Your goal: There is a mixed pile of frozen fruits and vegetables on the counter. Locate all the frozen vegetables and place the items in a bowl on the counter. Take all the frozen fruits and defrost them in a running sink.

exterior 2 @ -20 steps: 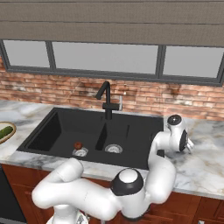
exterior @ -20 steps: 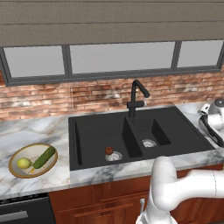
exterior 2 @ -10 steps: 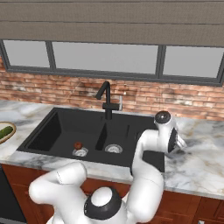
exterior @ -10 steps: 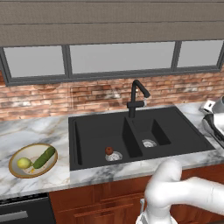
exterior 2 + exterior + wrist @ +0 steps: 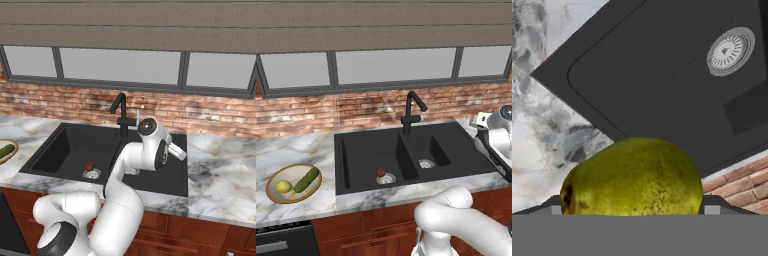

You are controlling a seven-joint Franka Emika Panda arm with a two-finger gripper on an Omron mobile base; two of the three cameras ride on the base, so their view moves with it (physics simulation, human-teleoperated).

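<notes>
— How far are we?
— Our gripper (image 5: 632, 212) pinches the yellow-green pear (image 5: 632, 177) over the matte black sink (image 5: 406, 155); it's not yet in.
— Rest?
— Dark red ball (image 5: 380, 172) by the left drain; both vegetables in the golden-rimmed bowl (image 5: 273, 175), far left.

You are working in a home-style kitchen, rendered rather than filmed. A matte black two-basin sink (image 5: 406, 155) with a gooseneck tap (image 5: 412, 111) is set into a white and grey veined marble counter (image 5: 301, 150). Below it run reddish-brown wooden cabinets (image 5: 366, 227), and at the lower left you can see what may be a dark appliance front (image 5: 283, 242), though it is cut off by the frame. Behind the sink a red brick backsplash (image 5: 331, 112) rises to a row of dark-framed windows (image 5: 391, 65). A bowl (image 5: 273, 192) holding produce sits on the marble.
</notes>
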